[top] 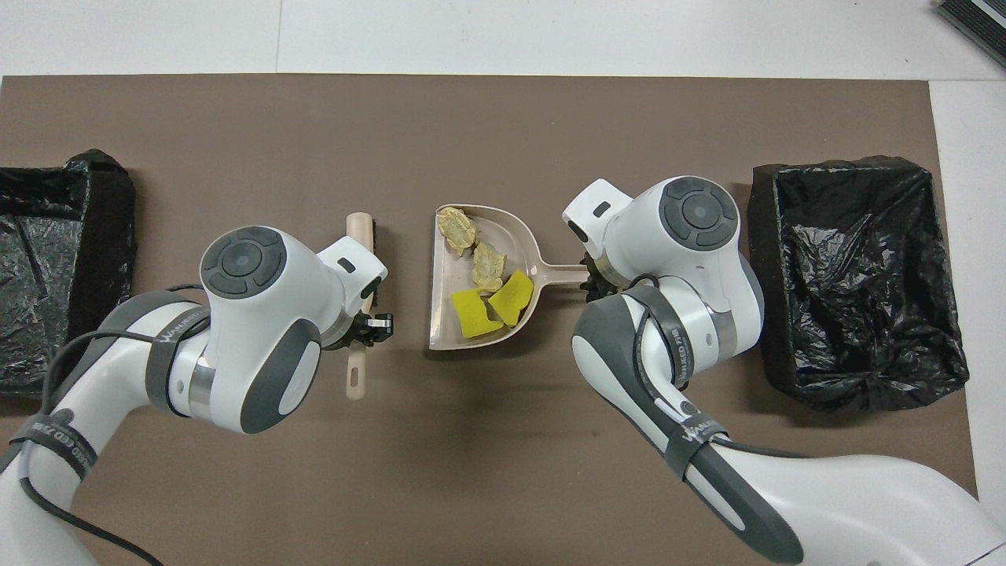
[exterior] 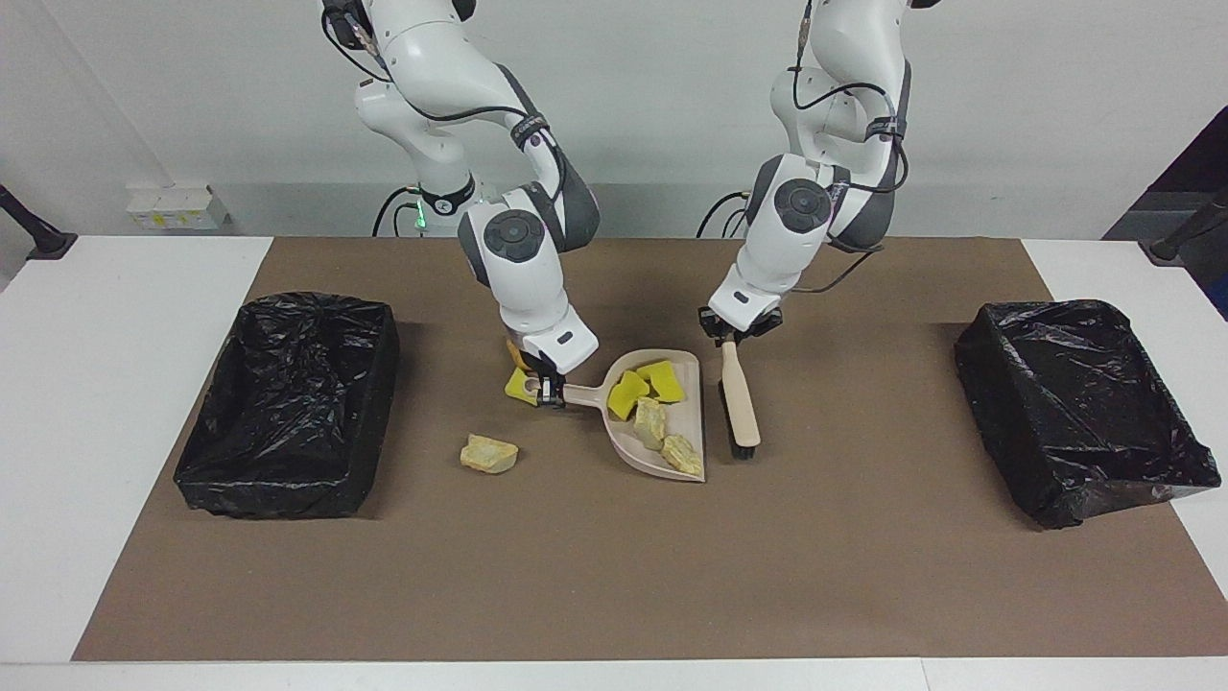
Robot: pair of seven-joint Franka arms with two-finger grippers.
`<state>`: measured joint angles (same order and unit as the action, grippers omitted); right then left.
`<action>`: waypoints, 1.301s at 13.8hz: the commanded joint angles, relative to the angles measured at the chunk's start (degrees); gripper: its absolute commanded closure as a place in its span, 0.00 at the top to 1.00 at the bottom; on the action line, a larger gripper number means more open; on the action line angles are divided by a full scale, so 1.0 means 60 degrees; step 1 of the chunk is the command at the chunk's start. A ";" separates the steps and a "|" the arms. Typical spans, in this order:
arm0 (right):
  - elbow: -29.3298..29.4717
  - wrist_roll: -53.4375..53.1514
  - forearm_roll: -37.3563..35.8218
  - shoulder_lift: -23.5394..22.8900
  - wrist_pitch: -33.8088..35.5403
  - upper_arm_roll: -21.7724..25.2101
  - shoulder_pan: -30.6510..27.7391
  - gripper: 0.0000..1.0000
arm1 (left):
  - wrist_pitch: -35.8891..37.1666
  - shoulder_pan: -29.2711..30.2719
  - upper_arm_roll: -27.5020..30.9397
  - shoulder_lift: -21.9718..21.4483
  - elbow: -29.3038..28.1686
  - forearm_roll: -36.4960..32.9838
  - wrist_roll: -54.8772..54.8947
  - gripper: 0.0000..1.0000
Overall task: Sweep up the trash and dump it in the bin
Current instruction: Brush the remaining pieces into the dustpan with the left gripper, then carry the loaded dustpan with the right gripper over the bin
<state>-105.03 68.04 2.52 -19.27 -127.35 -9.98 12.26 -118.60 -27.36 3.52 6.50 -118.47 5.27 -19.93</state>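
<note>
Mid-mat: right gripper [exterior: 549, 388] clamps loaded dustpan [exterior: 693, 422] handle, left gripper [exterior: 734, 331] clamps brush [exterior: 740, 398]; three scraps [exterior: 488, 454] unswept, next carry dustpan to right-hand bin.

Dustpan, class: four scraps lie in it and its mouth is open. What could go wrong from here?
1. If the right claw tips the dustpan, the chunk at its open lip may slide out.
2. The loose chunk on the mat and the yellow piece by the handle could be left unswept.
3. The brush, held by the left claw, could nudge the dustpan beside it.
</note>
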 commanded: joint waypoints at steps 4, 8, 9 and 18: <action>-0.0074 0.1971 0.0809 0.0720 0.0510 -0.0109 -0.0970 0.00 | 0.1585 0.1248 -0.0074 0.0353 0.1681 -0.0423 0.1107 0.00; 0.0014 0.3509 0.0986 0.1555 0.1813 -0.0109 -0.2200 0.00 | 0.2525 0.1717 -0.0074 0.0426 0.2663 -0.0481 0.1694 0.00; 0.0072 0.3948 0.0986 0.1687 0.2107 -0.0109 -0.2610 0.00 | 0.2526 0.1718 -0.0074 0.0397 0.2694 -0.0482 0.1695 0.00; 0.1185 0.8857 0.1235 0.1791 0.3296 0.0008 -0.7123 0.00 | 0.2467 0.1967 -0.0074 0.0294 0.2387 -0.0453 0.2310 0.00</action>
<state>-100.11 118.04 9.12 -8.11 -109.09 -9.35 -27.56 -104.73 -16.72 3.60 8.46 -104.15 3.57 -7.25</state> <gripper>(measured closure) 0.670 0.736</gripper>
